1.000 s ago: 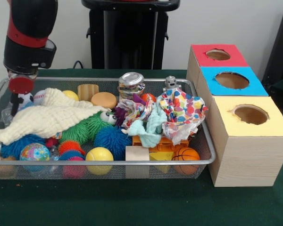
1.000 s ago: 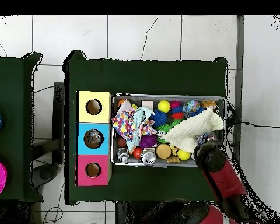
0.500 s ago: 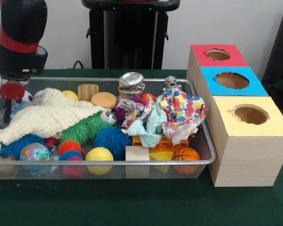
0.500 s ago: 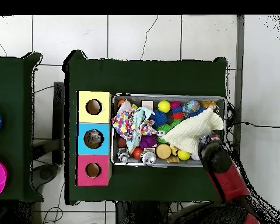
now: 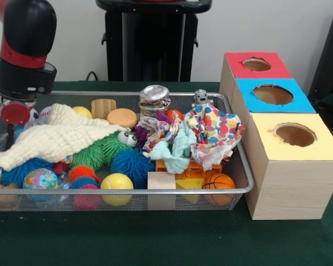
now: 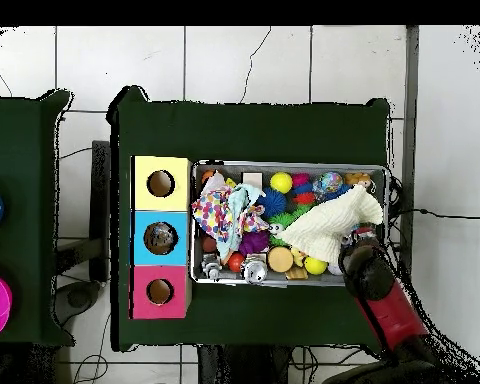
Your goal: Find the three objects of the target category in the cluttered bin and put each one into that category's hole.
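The wire mesh bin (image 5: 155,191) is full of toys; it also shows in the overhead view (image 6: 294,164). My gripper (image 5: 11,130) hangs under the red and black arm, low in the bin's far left corner beside a cream cloth (image 5: 55,138). In the overhead view the gripper (image 6: 359,258) is at the bin's lower right corner. Its jaws are hidden by the arm. No see-through bottle shows clearly. The red-faced hole (image 5: 256,64) is on the farthest box, and it also shows in the overhead view (image 6: 160,291).
A blue-faced hole (image 5: 273,94) and a yellow-faced hole (image 5: 295,134) sit nearer than the red one. A shiny metal can (image 5: 154,97), a spotted cloth (image 5: 216,133), fuzzy balls (image 5: 132,165) and a yellow ball (image 5: 117,185) fill the bin. The black pedestal (image 5: 152,44) stands behind it.
The arm has shifted a little toward the bin's left end in the front view and stays low over that corner. Nothing in the bin has visibly moved.
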Available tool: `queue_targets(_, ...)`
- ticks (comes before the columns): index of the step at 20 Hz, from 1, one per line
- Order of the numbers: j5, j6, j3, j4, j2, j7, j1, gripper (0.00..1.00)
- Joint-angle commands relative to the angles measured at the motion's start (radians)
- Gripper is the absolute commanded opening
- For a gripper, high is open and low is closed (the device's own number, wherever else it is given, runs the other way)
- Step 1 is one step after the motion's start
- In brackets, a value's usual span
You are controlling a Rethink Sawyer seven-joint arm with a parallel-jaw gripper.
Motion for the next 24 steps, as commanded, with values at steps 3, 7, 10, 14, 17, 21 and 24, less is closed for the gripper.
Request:
queue_targets(3, 0.001, -0.049, 0.121, 0.033, 0.091, 0.285, -0.001, 1.00)
queue_targets(7, 0.012, -0.038, 0.114, 0.030, 0.091, 0.278, 0.008, 1.00)
queue_targets(10, 0.016, -0.038, 0.107, 0.029, 0.091, 0.276, 0.012, 1.00)
queue_targets(14, 0.028, -0.038, 0.096, 0.029, 0.090, 0.274, 0.025, 0.00)
queue_targets(17, 0.032, -0.026, 0.092, 0.030, 0.087, 0.266, 0.025, 0.00)
queue_targets(21, 0.064, 0.050, 0.068, 0.029, 0.061, 0.234, 0.035, 0.00)
queue_targets(24, 0.086, 0.082, 0.037, 0.042, 0.022, 0.221, 0.056, 0.00)
